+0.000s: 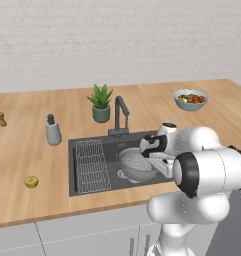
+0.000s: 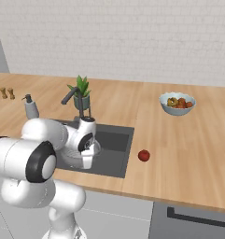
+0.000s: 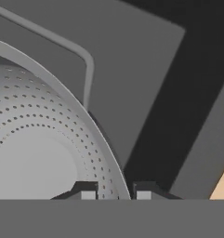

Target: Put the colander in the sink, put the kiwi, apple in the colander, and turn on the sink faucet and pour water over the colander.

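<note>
The gripper (image 3: 115,191) sits low inside the sink (image 1: 75,150), its two dark fingertips (image 3: 88,190) straddling the rim of the colander (image 1: 134,162): one tip inside the perforated wall, the other outside it. The gap between them is narrow, with the thin metal edge running up through it, so the gripper looks closed on the rim or very nearly so; whether the pads actually press the metal I cannot tell. In the hand view the bowl curves away toward nine and ten o'clock, with dark basin floor at one to three o'clock.

The colander is in the right half of the basin, just beside the wire rack (image 1: 91,165), which lies at its nine o'clock in the left base view. The sink faucet (image 1: 120,117) stands at the colander's eleven o'clock on the back edge, its spout angled over the basin.

Once the colander is placed, the fruit comes next, and the two pieces lie on opposite sides. The kiwi (image 1: 31,181) is on the counter at nine o'clock from the gripper in the left base view, beyond the rack and the sink's left edge. The apple (image 2: 144,155) is on the counter at three o'clock in the right base view, just past the sink's right edge. The apple looks nearer, so I judge it the easier first reach. Both are round, so approach angle matters little.
</note>
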Controlling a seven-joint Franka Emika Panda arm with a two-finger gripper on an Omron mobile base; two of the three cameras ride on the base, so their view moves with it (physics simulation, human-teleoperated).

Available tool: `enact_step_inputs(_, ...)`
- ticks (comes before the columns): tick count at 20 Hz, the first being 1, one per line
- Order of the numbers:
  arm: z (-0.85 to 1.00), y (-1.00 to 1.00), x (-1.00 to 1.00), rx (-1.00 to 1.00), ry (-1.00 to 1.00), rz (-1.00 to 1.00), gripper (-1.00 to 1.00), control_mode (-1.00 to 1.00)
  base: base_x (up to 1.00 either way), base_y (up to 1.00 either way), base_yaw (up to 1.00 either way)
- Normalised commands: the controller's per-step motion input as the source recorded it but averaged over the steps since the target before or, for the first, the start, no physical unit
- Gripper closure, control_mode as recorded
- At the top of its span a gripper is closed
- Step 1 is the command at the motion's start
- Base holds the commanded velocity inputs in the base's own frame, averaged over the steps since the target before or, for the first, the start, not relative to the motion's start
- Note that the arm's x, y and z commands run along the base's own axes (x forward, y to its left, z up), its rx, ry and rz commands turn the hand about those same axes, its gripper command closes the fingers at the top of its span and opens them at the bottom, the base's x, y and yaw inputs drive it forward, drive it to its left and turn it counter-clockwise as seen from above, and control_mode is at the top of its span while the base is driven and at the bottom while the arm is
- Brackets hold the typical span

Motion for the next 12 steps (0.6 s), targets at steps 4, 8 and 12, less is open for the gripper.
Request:
enact_step_inputs(4, -0.09, 0.24, 0.0, 0.0, 0.0, 0.0, 1.0, -1.0, 0.0, 0.0, 0.0)
enact_step_inputs(8, -0.12, 0.26, 0.0, 0.0, 0.0, 0.02, 1.0, -1.0, 0.0, 0.0, 0.0)
enact_step_inputs(12, -0.14, 0.25, 0.0, 0.0, 0.0, 0.05, 1.0, -1.0, 0.0, 0.0, 0.0)
